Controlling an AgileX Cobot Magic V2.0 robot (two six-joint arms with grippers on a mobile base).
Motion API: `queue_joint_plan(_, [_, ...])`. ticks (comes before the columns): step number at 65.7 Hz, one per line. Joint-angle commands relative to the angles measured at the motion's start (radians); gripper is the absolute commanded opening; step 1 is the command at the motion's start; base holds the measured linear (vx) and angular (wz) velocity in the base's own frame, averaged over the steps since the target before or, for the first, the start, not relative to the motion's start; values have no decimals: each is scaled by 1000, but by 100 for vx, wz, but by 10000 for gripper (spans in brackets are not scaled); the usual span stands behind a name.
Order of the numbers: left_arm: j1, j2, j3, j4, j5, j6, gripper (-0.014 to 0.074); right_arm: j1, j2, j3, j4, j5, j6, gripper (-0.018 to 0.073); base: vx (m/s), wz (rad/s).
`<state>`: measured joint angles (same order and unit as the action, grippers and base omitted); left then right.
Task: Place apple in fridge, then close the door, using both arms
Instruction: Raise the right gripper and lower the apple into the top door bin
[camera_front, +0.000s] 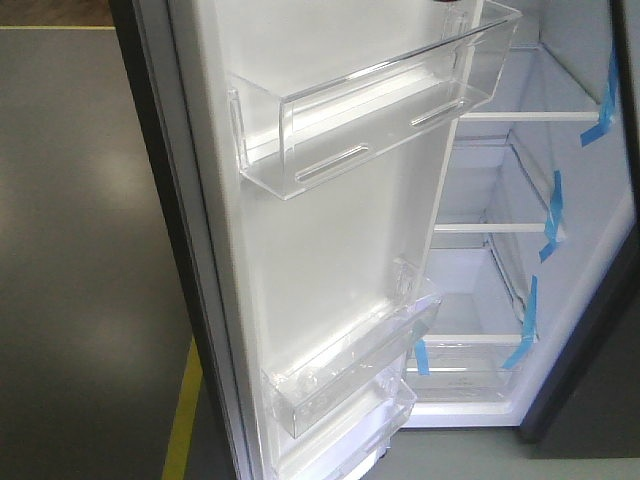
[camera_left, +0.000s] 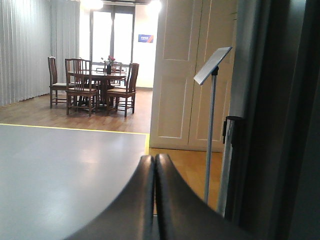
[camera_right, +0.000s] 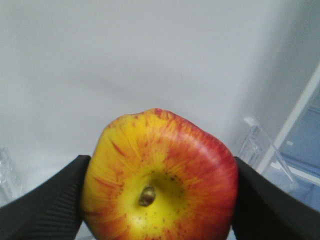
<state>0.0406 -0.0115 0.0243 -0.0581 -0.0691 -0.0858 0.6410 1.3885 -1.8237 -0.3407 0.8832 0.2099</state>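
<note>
Right wrist — right hand (camera_right: 160, 169) clamps apple (camera_right: 159, 182); door (camera_front: 330, 250) stands wide

You are looking at a home-style room staged inside a test or demonstration space. The left wrist view gives you the homely side: a round dining table (camera_left: 102, 75) ringed by wooden chairs (camera_left: 80, 89), long pale curtains (camera_left: 30, 50), a wood floor (camera_left: 75, 112) and cream panelled doors (camera_left: 185, 75). The working side shows too. A smooth grey floor (camera_left: 60, 170) is bordered by a yellow line (camera_left: 75, 129), as marked zones are in a lab. A thin stand (camera_left: 212, 67) carries a tilted board, and a small blue plaque (camera_left: 146, 38) hangs on the far wall. In the front view, the fridge (camera_front: 520, 200) has strips of blue tape (camera_front: 550, 215) stuck along its white shelves.
</note>
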Motion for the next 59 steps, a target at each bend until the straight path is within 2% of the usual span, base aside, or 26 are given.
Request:
queue_joint_plan(1, [-2, -15, 29, 0, -72, -9, -6, -8, 45, -124, -22, -44, -27, 275, 0, 0])
queue_joint_plan(6, [-2, -15, 29, 0, -72, -9, -6, -57, 97, -187, 12, 0, -61, 275, 0, 0])
queue_joint_plan(14, [-2, -15, 29, 0, -72, -9, -6, -160, 157, -254, 201, 26, -179, 275, 0, 0])
queue_joint_plan(20, [-2, -15, 29, 0, -72, -9, -6, -235, 190, -269, 382, 24, -281, 275, 0, 0])
queue_joint_plan(24, [-2, -15, 29, 0, -72, -9, -6, -276, 209, -268, 468, 24, -330, 275, 0, 0])
queue_joint_plan(29, [-2, -15, 29, 0, -72, -9, -6, -306, 231, -268, 527, 25, -369, 275, 0, 0])
queue_joint_plan(43, [-2, -15, 29, 0, -72, -9, -6, -324, 269, -268, 558, 30, -420, 275, 0, 0])
queue_joint_plan(59, [-2, -15, 29, 0, -72, -9, -6, -324, 299, -268, 557, 55, -419, 309, 0, 0])
